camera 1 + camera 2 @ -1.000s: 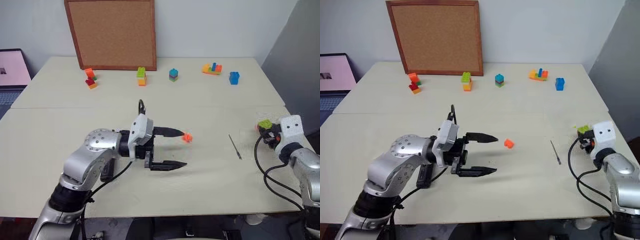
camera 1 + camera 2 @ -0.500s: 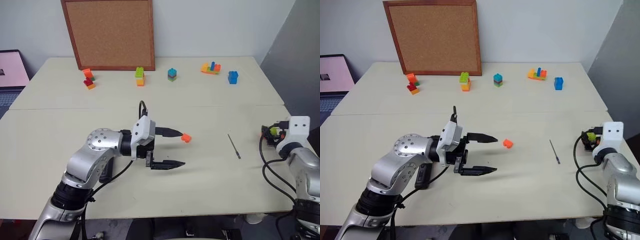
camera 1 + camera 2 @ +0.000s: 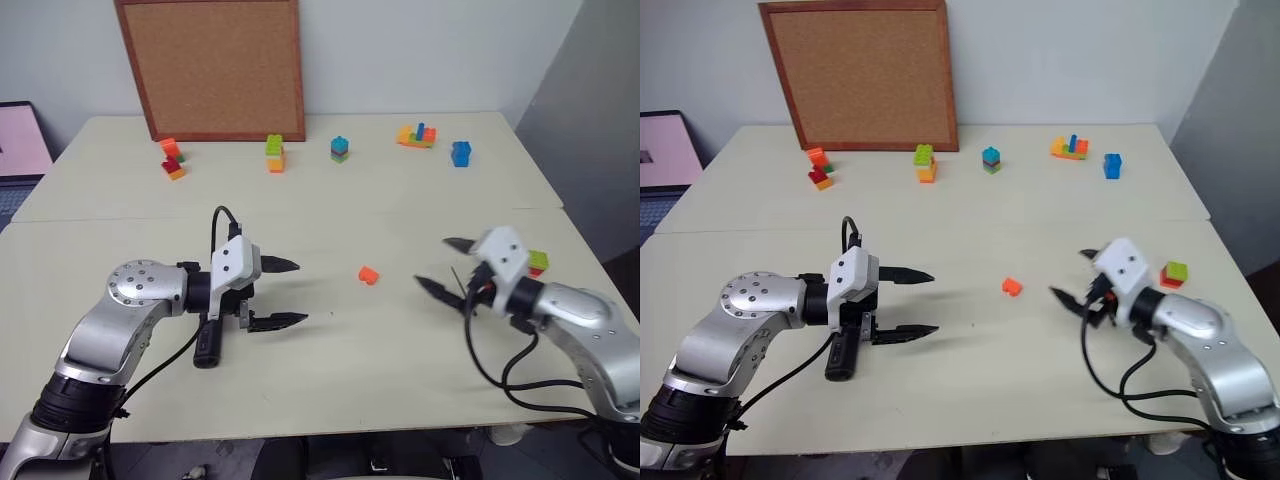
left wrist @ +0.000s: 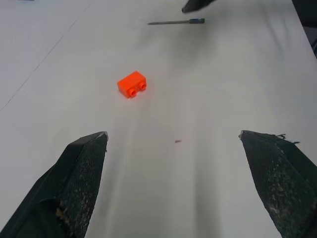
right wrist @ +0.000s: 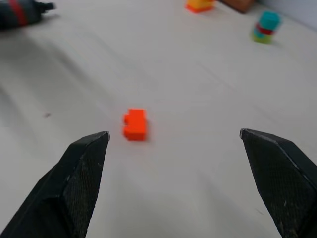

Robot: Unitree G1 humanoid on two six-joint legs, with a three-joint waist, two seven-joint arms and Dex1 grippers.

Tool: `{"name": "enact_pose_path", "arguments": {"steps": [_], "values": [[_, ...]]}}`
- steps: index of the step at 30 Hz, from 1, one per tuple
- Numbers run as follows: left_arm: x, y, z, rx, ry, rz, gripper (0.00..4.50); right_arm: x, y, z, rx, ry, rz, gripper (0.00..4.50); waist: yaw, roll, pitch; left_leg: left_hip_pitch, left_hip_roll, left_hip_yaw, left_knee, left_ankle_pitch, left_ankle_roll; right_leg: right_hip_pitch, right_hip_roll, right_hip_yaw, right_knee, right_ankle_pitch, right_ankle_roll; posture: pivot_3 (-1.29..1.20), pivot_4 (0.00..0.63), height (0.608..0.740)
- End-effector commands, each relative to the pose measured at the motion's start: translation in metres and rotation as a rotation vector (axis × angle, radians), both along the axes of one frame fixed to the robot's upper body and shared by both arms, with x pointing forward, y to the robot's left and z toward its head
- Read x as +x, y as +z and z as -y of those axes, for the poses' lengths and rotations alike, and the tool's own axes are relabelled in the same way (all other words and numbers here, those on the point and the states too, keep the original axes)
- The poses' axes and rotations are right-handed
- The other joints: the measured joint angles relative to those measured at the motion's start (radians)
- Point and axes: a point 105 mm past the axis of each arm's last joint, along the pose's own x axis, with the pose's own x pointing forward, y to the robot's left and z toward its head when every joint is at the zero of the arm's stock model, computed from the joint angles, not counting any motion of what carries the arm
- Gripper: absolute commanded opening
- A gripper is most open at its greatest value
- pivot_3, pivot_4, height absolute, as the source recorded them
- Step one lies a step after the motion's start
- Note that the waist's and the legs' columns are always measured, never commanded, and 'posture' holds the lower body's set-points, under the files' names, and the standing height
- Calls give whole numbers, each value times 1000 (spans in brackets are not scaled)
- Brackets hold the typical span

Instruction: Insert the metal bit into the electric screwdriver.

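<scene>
Fingers of the left gripper (image 3: 290, 293) stand wide apart with nothing between them, held over the bench (image 3: 330, 210) on its near left. The electric screwdriver (image 3: 840, 355), black and pen-shaped, lies on the bench just beside that gripper. The right gripper (image 3: 442, 266) is spread just as wide and empty, on the near right. The metal bit (image 4: 176, 22) lies flat close by it. A small orange brick (image 3: 368, 275) sits between the two grippers.
</scene>
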Motion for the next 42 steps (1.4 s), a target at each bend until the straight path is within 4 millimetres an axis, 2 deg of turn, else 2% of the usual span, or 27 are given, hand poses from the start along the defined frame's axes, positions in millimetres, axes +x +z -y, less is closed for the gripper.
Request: {"name": "enact_pose_path", "arguments": {"steps": [1, 6, 11, 12, 20, 21, 24, 26, 28, 32, 36, 39, 40, 42], "values": [[-7, 10, 2, 14, -26, 57, 4500, 16, -14, -13, -6, 5, -29, 4460, 1, 0, 0, 0, 0, 0, 0, 0, 0, 0, -1, 0, 0, 0, 0, 0, 150, 740], [-10, 8, 2, 24, -23, 56, 4500, 28, -32, -31, -1, 16, -54, 4460, 4, 0, 0, -2, 0, 0, 0, 0, 0, -2, -2, 2, -1, 0, 0, 0, 150, 740], [-14, 8, 7, 14, -49, 45, 4500, 35, -41, -40, 13, 10, -52, 3569, 0, 0, 0, -2, 0, -1, 0, 0, 0, -3, -3, 2, 0, 0, 0, 0, 150, 740], [-15, 8, 8, 10, -56, 40, 4500, 35, -42, -41, 14, 14, -45, 3214, 0, 0, 0, -2, 0, -1, 0, 0, 0, -3, -3, 1, 0, 0, 0, 0, 150, 740], [-16, 8, 10, 5, -81, 36, 4500, 35, -46, -48, 21, 7, -28, 1283, -3, 0, 0, -1, 1, -3, 0, 0, 0, -3, -2, 1, 1, 0, 0, 0, 150, 740], [-17, 8, 11, -1, -85, 32, 4500, 34, -47, -48, 19, 7, -26, 921, -3, 0, 0, -1, 1, -3, 0, 0, 0, -3, -2, 1, 1, 0, 0, 0, 150, 740], [-19, 8, 13, -10, -106, 18, 4500, 32, -46, -45, 16, -1, -22, 853, -3, 0, 0, -1, 1, -3, 0, 0, 0, -3, -2, 1, 1, 0, 0, 0, 150, 740], [-20, 8, 18, -16, -132, 21, 4500, 29, -38, -38, 25, -23, 9, 853, -2, 0, 0, -1, 0, -3, 0, 0, 0, -2, -2, 1, 1, 0, 0, 0, 150, 740], [-19, 12, 25, -42, -149, 32, 4500, 23, -24, -27, 43, -60, 44, 853, 7, 0, 0, -2, 0, -3, 0, 0, 0, -2, -2, 1, 0, 0, 0, 0, 150, 740], [-20, 20, 42, -107, -193, 44, 4500, 4, -6, 15, 60, -208, 84, 853, 18, 0, 0, -3, 0, -3, 0, 0, 0, -2, -2, 1, 0, 0, 0, 0, 150, 740], [-20, 29, 66, -193, -258, 41, 4500, -22, -11, 71, -6, -413, 97, 853, 27, -1, 0, -2, -1, -3, 0, 0, 0, -1, -3, 1, -1, 0, 1, 0, 150, 740], [-21, 31, 81, -206, -325, 47, 4500, -34, -15, 113, -34, -589, 120, 853, 23, -1, 0, -2, -2, -2, 0, 0, 0, 0, -3, 0, 0, 0, 1, 0, 150, 740], [-21, 31, 83, -209, -334, 47, 4500, -37, -16, 120, -36, -623, 124, 853, 23, -1, 0, -1, -2, -1, 0, 0, 0, 0, -3, 1, 0, 0, 1, 0, 150, 740], [-21, 31, 91, -215, -367, 43, 4500, -45, -26, 150, -60, -758, 124, 853, 17, -1, -1, 0, -2, 0, 0, 0, 0, 0, -2, 2, 1, 0, 2, 0, 150, 740]]}}
